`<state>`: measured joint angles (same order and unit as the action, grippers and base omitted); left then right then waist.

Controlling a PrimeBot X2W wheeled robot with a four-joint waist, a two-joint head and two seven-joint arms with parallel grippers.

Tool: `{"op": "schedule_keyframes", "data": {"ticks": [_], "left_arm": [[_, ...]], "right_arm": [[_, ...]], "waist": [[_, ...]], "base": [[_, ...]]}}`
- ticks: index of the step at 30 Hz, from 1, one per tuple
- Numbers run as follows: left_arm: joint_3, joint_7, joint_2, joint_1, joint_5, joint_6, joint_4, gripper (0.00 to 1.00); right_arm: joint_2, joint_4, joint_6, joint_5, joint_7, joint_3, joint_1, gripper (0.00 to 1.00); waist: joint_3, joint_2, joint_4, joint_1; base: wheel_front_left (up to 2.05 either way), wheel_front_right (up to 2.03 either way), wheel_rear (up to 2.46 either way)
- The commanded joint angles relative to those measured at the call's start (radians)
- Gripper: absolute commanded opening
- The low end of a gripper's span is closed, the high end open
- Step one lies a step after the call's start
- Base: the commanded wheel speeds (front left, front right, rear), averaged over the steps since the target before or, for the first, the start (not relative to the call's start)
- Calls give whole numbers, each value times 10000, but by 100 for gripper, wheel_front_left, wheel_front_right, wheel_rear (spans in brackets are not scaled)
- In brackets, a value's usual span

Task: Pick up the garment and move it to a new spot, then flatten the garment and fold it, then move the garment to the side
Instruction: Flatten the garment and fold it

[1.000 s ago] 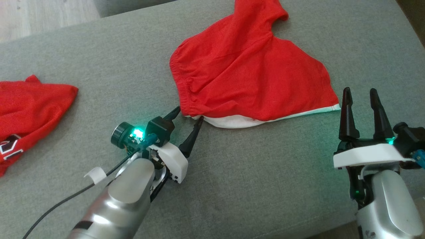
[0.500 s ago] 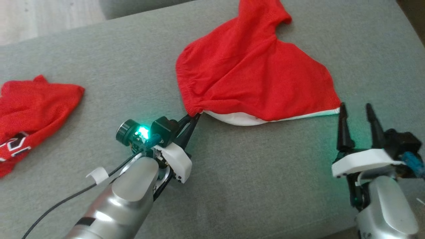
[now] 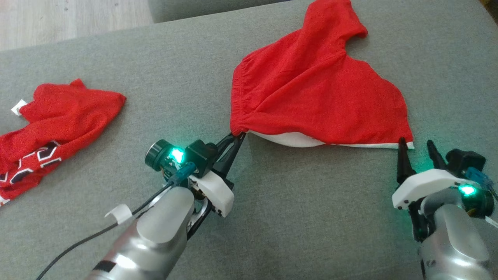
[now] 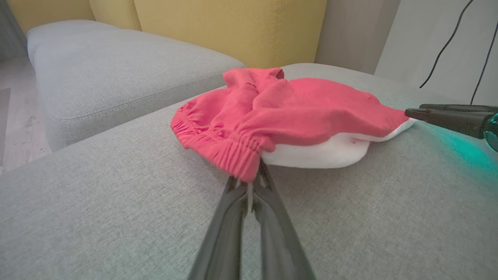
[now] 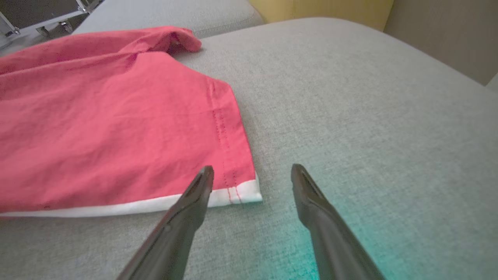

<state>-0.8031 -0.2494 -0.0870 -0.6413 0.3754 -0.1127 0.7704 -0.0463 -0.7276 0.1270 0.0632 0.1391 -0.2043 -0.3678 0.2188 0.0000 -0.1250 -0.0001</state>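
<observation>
The garment (image 3: 315,93) is a pair of red shorts with a white hem, spread on the grey sofa cushion (image 3: 291,217). My left gripper (image 3: 236,136) is shut on the elastic waistband corner at the garment's near left; in the left wrist view the garment (image 4: 288,116) bunches just above my closed gripper (image 4: 253,182). At the near right my right gripper (image 3: 415,143) stands open right at the white-hemmed leg corner. The right wrist view shows that gripper (image 5: 253,173) with its left fingertip (image 5: 204,179) over the hem of the garment (image 5: 116,128), nothing pinched.
A second red garment (image 3: 58,124) with black and white lettering lies crumpled at the cushion's left. Wooden floor (image 3: 58,19) lies beyond the far left edge. A yellow backrest (image 4: 233,27) and another grey cushion (image 4: 116,74) stand behind.
My left gripper closed on the waistband corner. My right gripper moved down to the hem corner, still open. The head camera shifted, sliding the scene to the right.
</observation>
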Motion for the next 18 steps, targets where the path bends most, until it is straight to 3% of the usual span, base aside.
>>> {"op": "schedule_keyframes", "data": {"ticks": [1,8,9,10,18], "left_arm": [[376,-122,-125,-189,-75,86,-280,0],[440,-123,-58,-279,-194,82,-335,0],[450,-123,-54,-292,-207,82,-327,0],[469,-123,-58,-299,-213,91,-292,0],[609,-123,-203,-237,-270,113,-104,0]], "right_arm": [[-39,78,37,-13,-62,234,-354,100],[-39,-1020,37,-417,-414,59,-906,100],[-39,-1142,37,-411,-428,153,-982,69],[-39,-1243,37,-425,-419,286,-1047,0],[-39,-1546,37,-508,-67,285,-1364,0]], "waist": [[9,0,22,1],[71,0,34,1],[79,0,32,1],[80,0,24,1],[-299,0,-122,1]], "base": [[0,0,0],[0,0,0],[0,0,0],[0,0,0],[0,0,0]]}}
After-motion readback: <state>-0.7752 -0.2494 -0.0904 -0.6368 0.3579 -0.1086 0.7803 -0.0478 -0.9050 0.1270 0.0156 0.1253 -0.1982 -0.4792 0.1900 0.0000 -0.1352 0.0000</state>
